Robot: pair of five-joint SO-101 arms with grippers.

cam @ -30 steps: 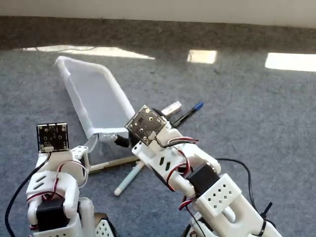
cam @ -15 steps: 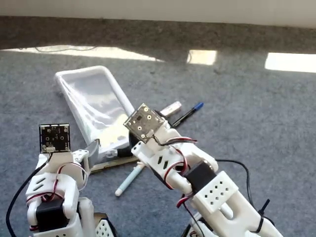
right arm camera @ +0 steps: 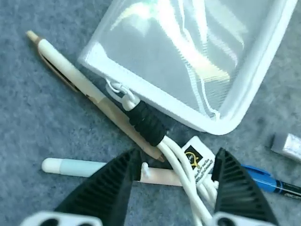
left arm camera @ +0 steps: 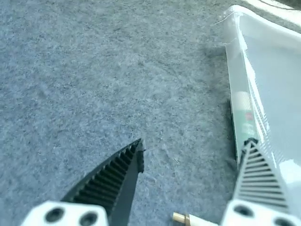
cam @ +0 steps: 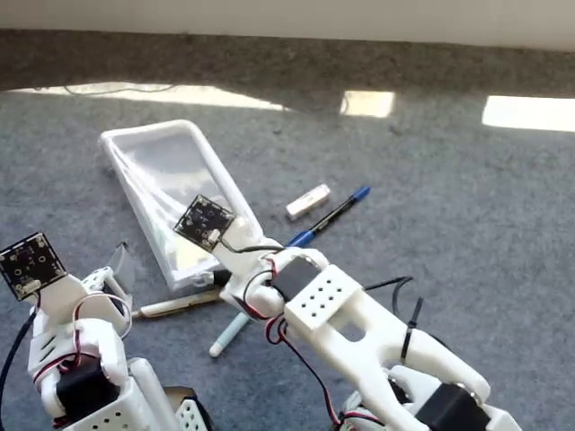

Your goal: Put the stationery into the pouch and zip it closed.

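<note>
right wrist view: pouch [right arm camera: 188,52] beyond right gripper [right arm camera: 178,154].

two white arms stand side by side, both angled toward the pouch [cam: 166,175]. the left gripper [left arm camera: 194,143] hangs just beside the pouch's long edge, jaws spread wide. the right gripper [right arm camera: 178,155] hovers over the pouch's near corner, pointing down, jaws parted.
</note>
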